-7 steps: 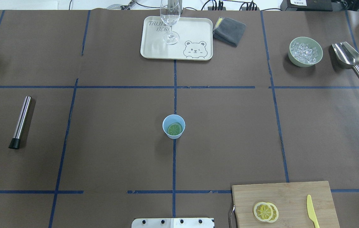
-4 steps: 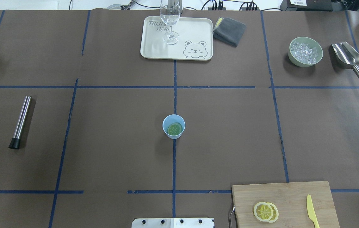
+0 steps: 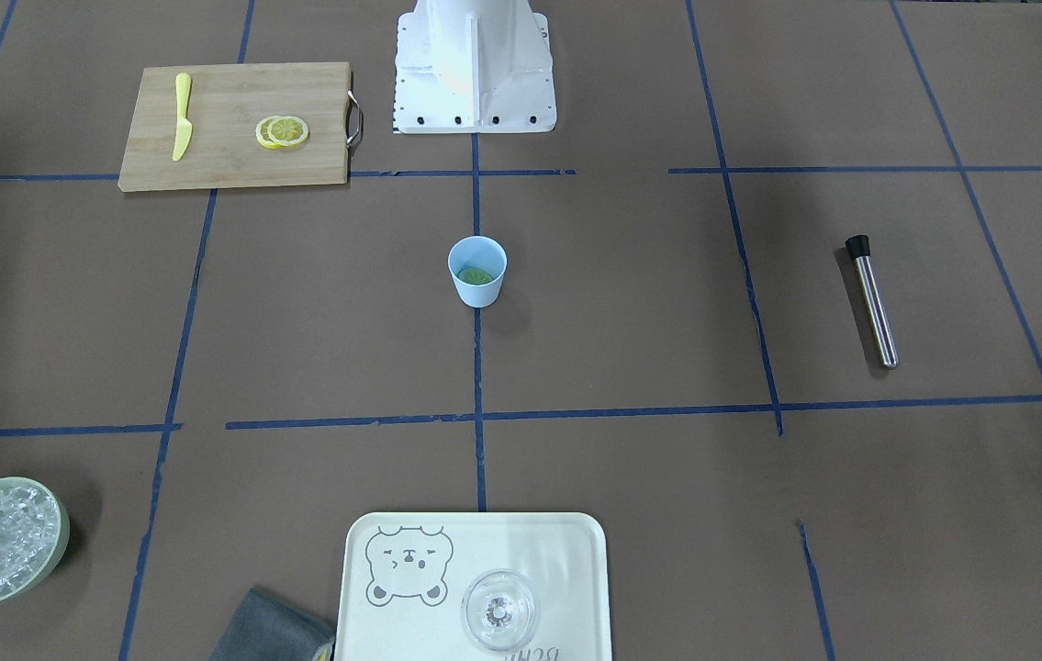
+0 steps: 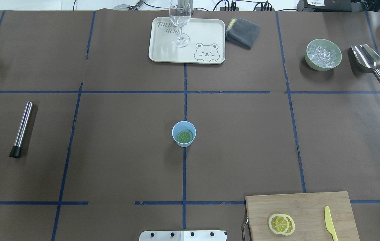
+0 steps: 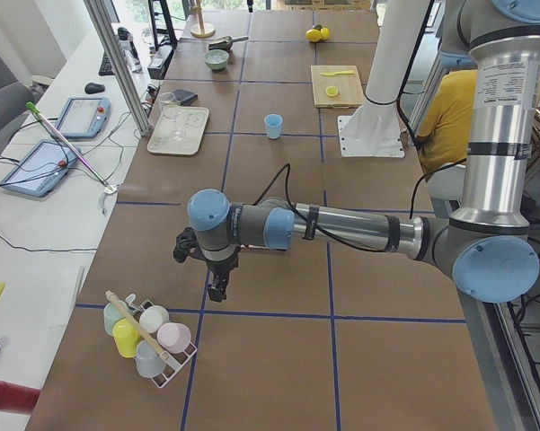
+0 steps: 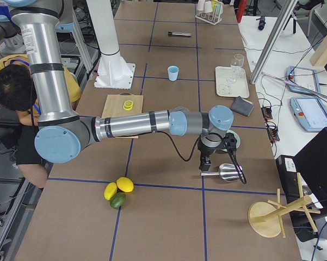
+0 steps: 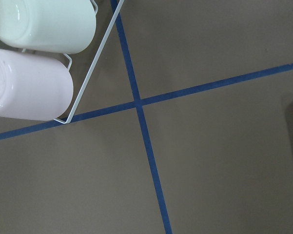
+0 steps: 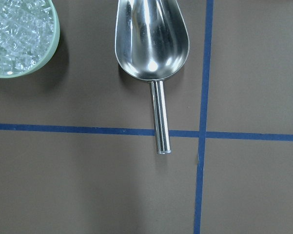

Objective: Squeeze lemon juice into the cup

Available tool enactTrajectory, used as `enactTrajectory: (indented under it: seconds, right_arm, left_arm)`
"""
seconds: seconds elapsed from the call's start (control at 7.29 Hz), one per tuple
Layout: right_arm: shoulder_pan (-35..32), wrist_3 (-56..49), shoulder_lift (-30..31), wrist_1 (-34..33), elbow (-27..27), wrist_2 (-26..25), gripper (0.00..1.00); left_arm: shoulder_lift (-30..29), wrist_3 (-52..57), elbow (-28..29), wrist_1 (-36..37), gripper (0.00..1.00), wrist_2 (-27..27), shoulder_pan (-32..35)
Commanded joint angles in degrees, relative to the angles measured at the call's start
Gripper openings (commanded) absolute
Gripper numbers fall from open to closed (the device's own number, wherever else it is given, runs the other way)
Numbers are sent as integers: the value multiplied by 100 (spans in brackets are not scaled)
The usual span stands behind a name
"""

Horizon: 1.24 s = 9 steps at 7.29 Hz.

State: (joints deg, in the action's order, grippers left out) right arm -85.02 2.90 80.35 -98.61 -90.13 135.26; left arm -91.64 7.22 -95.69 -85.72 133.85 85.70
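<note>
- L gripper point(image 5: 217, 289): shows only small in the left side view. It points straight down, well above the tabletop, beside a wire rack point(image 7: 83, 83) of pastel cups point(image 7: 29, 85). Cannot tell if the fingers are spread or pressed together, and no contact w/ anything can be made out.
- R gripper point(image 6: 205, 164): shows only in the right side view. It points down above the steel scoop point(image 8: 152, 41), near the ice bowl point(image 4: 322, 68). Cannot tell how far open it is, but it doesn't touch the scoop.
- The lemon point(image 4: 185, 136): thin round slice lying flat in the bottom of the cup point(image 3: 476, 292), cut face up, greenish against the blue walls. It's round, so no long axis.
- The cup: upright, mouth up, at table centre on a blue tape line, well apart from both grippers.
- L arm point(image 5: 350, 229): forearm stretched low and approx. level from the base twd the table's left end, wrist turned down.
- R arm point(image 6: 130, 126): mirrored pose twd the right end.
- Near the base: cutting board point(image 4: 310, 204) w/ two overlapping spare slices point(image 4: 281, 224) and a yellow knife point(image 4: 330, 222).
- Far edge: tray point(image 4: 206, 30) w/ an upright wine glass point(image 4: 180, 20).
</note>
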Motion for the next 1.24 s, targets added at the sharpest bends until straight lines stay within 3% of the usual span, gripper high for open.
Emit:
enactTrajectory:
  seconds: [0.0,1.1]
  right_arm:
    - [3,0,7,0,4,0,100]
    - [38,0,-2,-17,39,44,100]
  left_arm:
    - [-21,25,33,275,100,-17,16]
    - [6,60,323,267,100,185,314]
